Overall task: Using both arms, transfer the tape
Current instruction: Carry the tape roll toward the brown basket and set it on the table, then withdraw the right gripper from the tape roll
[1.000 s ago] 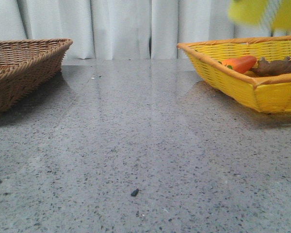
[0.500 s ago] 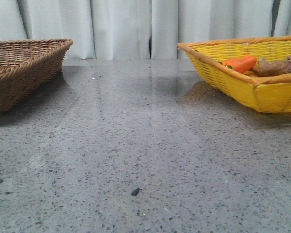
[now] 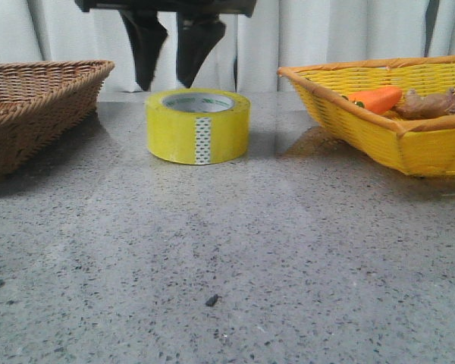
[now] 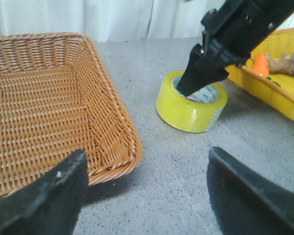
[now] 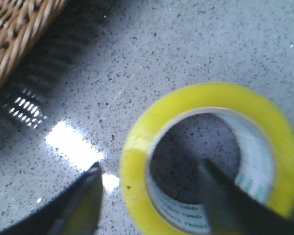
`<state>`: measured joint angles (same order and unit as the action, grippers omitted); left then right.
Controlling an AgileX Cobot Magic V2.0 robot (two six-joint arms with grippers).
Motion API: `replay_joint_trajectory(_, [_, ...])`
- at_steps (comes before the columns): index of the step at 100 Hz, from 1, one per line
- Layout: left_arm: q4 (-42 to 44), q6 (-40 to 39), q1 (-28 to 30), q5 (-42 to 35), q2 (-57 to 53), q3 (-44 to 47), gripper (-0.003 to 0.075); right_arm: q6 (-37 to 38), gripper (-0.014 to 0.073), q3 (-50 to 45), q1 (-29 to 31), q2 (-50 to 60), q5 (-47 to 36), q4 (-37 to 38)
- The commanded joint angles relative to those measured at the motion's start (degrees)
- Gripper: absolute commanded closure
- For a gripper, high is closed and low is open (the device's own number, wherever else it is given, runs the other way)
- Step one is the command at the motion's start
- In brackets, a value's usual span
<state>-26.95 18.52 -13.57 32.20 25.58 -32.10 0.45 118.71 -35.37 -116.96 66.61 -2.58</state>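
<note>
1. The tape point(image 3: 198, 126) is lying flat on the grey table point(image 3: 227, 250), hole up, between the brown basket point(image 3: 32, 106) and the yellow basket point(image 3: 387, 114), apart from both.
2. Its white patterned strip is facing the front camera.
3. The right gripper point(image 3: 169, 57) is hanging over the tape's far-left rim with its jaws spread.
4. In the right wrist view one finger point(image 5: 81, 205) is sitting outside the yellow wall and the other over the core hole, so the jaws are straddling the wall; whether they are touching it I cannot tell.
5. The left wrist view is showing the right gripper's dark tips point(image 4: 188, 81) reaching down to the roll's core.
6. The left gripper point(image 4: 147, 193) is hovering near the brown basket's corner, jaws spread wide and holding nothing, well apart from the tape.
7. An orange toy point(image 3: 374, 99) and a brownish object point(image 3: 432, 103) are lying in the yellow basket.
</note>
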Motion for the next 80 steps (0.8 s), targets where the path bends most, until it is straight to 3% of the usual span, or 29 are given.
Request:
replay_joint_trajectory(1, [-1.4,0.7,-0.9,-3.6,1.9,-2.2,0.0249,-0.4,0.0090,2.0,0.3,5.9,-0.5,0.1])
replay_joint_trajectory(10, [-1.4,0.7,-1.5,-3.6,3.7,-3.6,0.0249,-0.1,0.0210,2.0,0.3,10.5,2.1,-0.4])
replay_joint_trajectory(25, [-1.4,1.8,-3.1,-2.3,9.2,-9.7,0.0285,-1.2,0.0669,1.9,-0.6,22.0,5.0,-1.6])
replay_joint_trajectory(45, [-1.4,5.2,-6.1,3.6,22.9,-22.9,0.0326,-1.2,0.0656,-4.8,-4.9,41.8,4.7,-1.7])
replay_joint_trajectory(65, [-1.5,5.2,-8.5,9.0,39.3,-39.7,0.0326,1.3,0.0656,-24.9,-5.2,61.9,-5.2,1.7])
replay_joint_trajectory(80, [-2.1,1.1,-8.9,16.6,51.6,-52.1,0.0328,10.5,0.0656,-40.4,-5.2,75.9,-11.9,8.1])
